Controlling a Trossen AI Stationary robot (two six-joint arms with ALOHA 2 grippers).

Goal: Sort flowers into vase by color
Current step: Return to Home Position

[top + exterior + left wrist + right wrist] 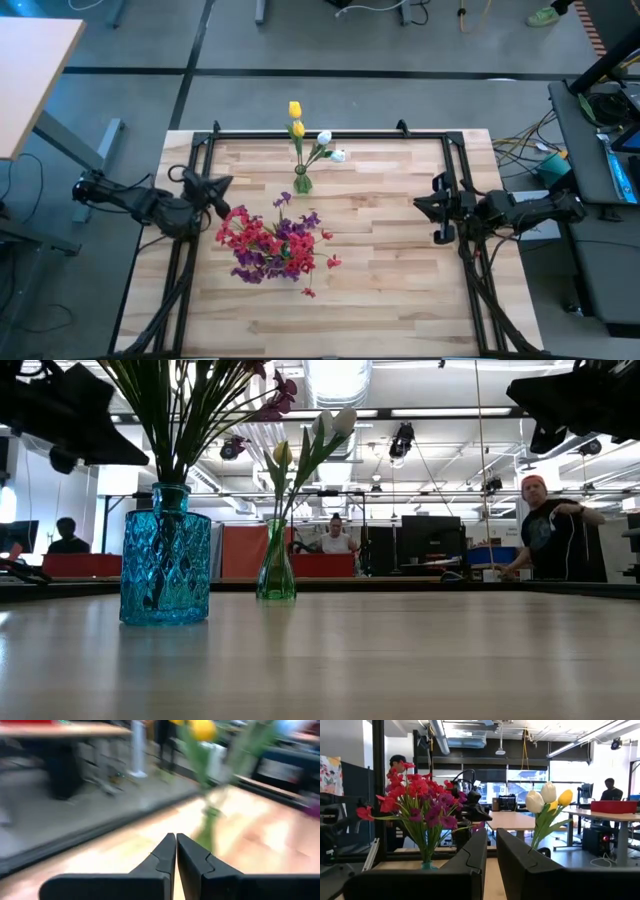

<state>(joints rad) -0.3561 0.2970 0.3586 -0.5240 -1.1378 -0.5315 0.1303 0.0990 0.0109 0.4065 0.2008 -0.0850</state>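
A small green vase (302, 183) stands at the table's far middle and holds yellow tulip buds (296, 118) and white buds (330, 146). Nearer, a blue glass vase (165, 565) holds red and purple flowers (270, 245); from above the blooms hide it. My left gripper (224, 184) hangs shut above the table's left side, just left of the red blooms, and touches nothing. Its own view shows its fingertips (175, 838) together, with the green vase (209, 827) blurred beyond. My right gripper (418, 203) hangs shut and empty over the right side, facing both bouquets (420, 805).
A black frame rail (330, 133) runs round the wooden tabletop. Bare wood lies along the near edge (330, 320) and between the vases and my right gripper. People sit and stand in the room behind (545, 530); a desk (25, 70) stands far left.
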